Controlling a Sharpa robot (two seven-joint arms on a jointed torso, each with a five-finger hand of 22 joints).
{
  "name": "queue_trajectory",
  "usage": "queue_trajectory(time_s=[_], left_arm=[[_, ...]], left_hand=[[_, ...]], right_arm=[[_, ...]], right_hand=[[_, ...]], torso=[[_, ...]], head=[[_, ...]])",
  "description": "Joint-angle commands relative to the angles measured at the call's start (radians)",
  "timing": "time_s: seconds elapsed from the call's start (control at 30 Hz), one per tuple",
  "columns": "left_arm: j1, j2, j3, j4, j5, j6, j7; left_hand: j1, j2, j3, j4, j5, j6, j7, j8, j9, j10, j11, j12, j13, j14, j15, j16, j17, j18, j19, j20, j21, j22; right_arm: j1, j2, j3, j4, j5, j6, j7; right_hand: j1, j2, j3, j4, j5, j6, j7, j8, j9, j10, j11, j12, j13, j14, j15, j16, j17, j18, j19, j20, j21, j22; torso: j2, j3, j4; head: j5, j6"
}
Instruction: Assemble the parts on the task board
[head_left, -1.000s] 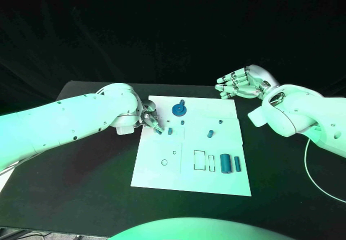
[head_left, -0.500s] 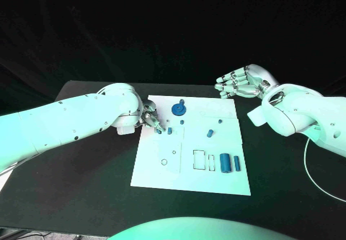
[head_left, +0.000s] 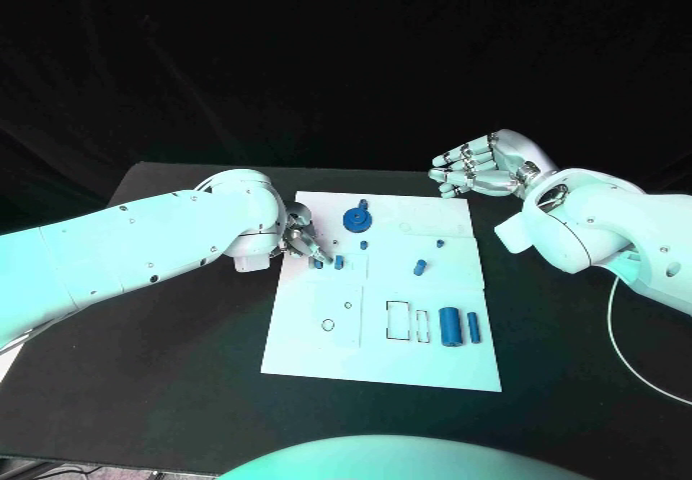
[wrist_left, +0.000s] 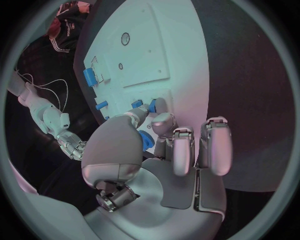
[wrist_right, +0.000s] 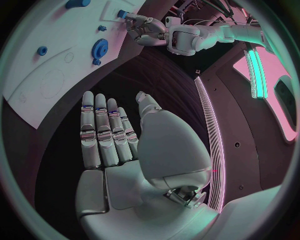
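Observation:
The white task board (head_left: 378, 350) lies mid-table. My left hand (head_left: 299, 238) is low over its left edge and pinches a small blue peg (head_left: 317, 263) between thumb and finger, the peg's tip clear of the board (wrist_left: 144, 60). In the left wrist view the peg (wrist_left: 152, 105) shows at the fingertips. A second small peg (head_left: 340, 262) stands just beside it. The blue gear (head_left: 356, 218) sits near the far edge. My right hand (head_left: 482, 166) hovers beyond the board's far right corner, palm bare and fingers partly bent.
Other blue parts on the board: a short peg (head_left: 421, 267), a tiny piece (head_left: 366, 243), and two cylinders (head_left: 451, 325) beside outlined slots at the near right. Black table (head_left: 173, 380) surrounds the board.

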Motion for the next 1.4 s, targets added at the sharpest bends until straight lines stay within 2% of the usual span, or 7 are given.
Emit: queue_trajectory(time_s=[0.03,0.57,0.97,1.13,1.2,1.3,1.4], left_arm=[[-0.004,0.001,-0.003,0.001,-0.002,0.001,-0.026],[-0.004,-0.026,0.0,0.025,0.009,-0.077,-0.037],[0.002,-0.076,0.013,0.062,0.118,-0.257,0.056],[0.003,-0.085,0.013,0.062,0.222,-0.349,0.151],[0.003,-0.084,0.012,0.06,0.248,-0.386,0.221],[0.003,-0.075,0.007,0.053,0.241,-0.42,0.329],[-0.003,-0.051,-0.001,0.035,0.168,-0.437,0.468]], left_hand=[[-0.014,-0.001,-0.022,0.009,-0.003,0.006,0.001,-0.004,-0.003,0.005,0.001,0.001,0.0,0.103,-0.007,0.003,0.263,-0.007,0.073,-0.007,0.008,0.198],[-0.053,0.001,-0.141,0.074,-0.003,0.008,0.003,-0.009,-0.013,-0.004,0.002,-0.018,-0.02,0.103,-0.008,0.003,0.263,-0.008,0.074,-0.008,0.009,0.201],[-0.069,0.01,-0.285,0.141,-0.001,-0.013,0.008,-0.011,-0.017,-0.031,0.007,-0.052,-0.057,0.103,-0.008,0.003,0.263,0.004,0.06,-0.009,-0.043,0.172],[-0.08,0.021,-0.378,0.145,0.002,-0.09,0.038,-0.032,-0.032,-0.174,0.035,-0.233,-0.257,0.096,0.015,-0.013,0.241,0.037,0.011,0.007,-0.206,0.077],[-0.061,0.033,-0.418,0.15,0.003,-0.145,0.068,-0.051,-0.047,-0.257,0.061,-0.287,-0.302,0.036,0.039,-0.132,0.094,0.078,-0.076,0.028,-0.449,-0.066],[0.062,0.05,-0.419,0.095,0.003,-0.231,0.117,-0.092,-0.081,-0.379,0.11,-0.357,-0.348,-0.148,0.082,-0.43,-0.221,0.136,-0.262,0.063,-0.885,-0.323],[0.264,0.076,-0.367,0.022,0.006,-0.276,0.147,-0.137,-0.127,-0.478,0.14,-0.446,-0.418,-0.293,0.11,-0.651,-0.437,0.139,-0.308,0.091,-0.972,-0.385]], right_arm=[[-0.001,0.0,0.0,0.001,-0.002,0.013,0.007],[-0.002,-0.002,0.0,-0.001,-0.002,0.017,0.004],[-0.003,-0.003,-0.001,-0.009,-0.003,0.02,-0.002],[-0.003,-0.003,-0.001,-0.01,-0.003,0.019,-0.002],[-0.003,-0.003,-0.001,-0.01,-0.003,0.019,-0.002],[-0.004,-0.002,-0.001,-0.01,-0.003,0.019,-0.002],[-0.004,-0.001,-0.002,-0.01,-0.003,0.02,-0.002]], right_hand=[[-0.001,0.006,0.0,-0.007,0.004,-0.008,-0.002,-0.003,-0.001,-0.002,0.006,-0.004,-0.001,-0.004,0.0,-0.002,-0.001,0.007,0.002,0.008,-0.004,0.0],[-0.005,0.005,-0.002,-0.008,0.008,-0.009,-0.001,-0.004,-0.001,-0.003,0.006,-0.005,-0.002,-0.005,0.001,-0.003,-0.005,0.007,0.002,0.009,-0.007,0.0],[-0.005,0.004,-0.002,-0.009,0.009,-0.01,-0.001,-0.004,-0.001,-0.004,0.007,-0.006,-0.002,-0.006,0.001,-0.003,-0.006,0.007,0.001,0.009,-0.008,0.0],[-0.005,0.004,-0.002,-0.009,0.009,-0.01,-0.001,-0.004,-0.001,-0.004,0.007,-0.006,-0.002,-0.006,0.001,-0.003,-0.006,0.007,0.001,0.009,-0.008,0.0],[-0.005,0.004,-0.002,-0.009,0.01,-0.01,-0.001,-0.004,-0.001,-0.005,0.007,-0.006,-0.002,-0.006,0.001,-0.003,-0.007,0.007,0.001,0.009,-0.009,0.0],[-0.005,0.004,-0.002,-0.009,0.01,-0.01,-0.001,-0.004,-0.001,-0.005,0.007,-0.006,-0.002,-0.006,0.001,-0.003,-0.007,0.007,0.001,0.009,-0.009,0.0],[-0.003,0.005,-0.001,-0.012,0.011,-0.01,-0.001,-0.004,-0.001,-0.005,0.007,-0.006,-0.002,-0.007,0.002,-0.003,-0.008,0.007,0.001,0.009,-0.01,0.0]], torso=[[0.0,-0.0004,0.0003],[0.0,-0.001,-0.0001],[-0.002,0.0004,0.0013],[-0.001,0.0004,-0.0006],[-0.001,0.0004,-0.0003],[0.0,-0.0001,-0.0006],[0.001,-0.0002,-0.0017]], head=[[0.0,0.0],[-0.005,-0.002],[-0.007,0.003],[-0.006,0.008],[-0.008,0.011],[-0.009,0.014],[-0.012,0.019]])
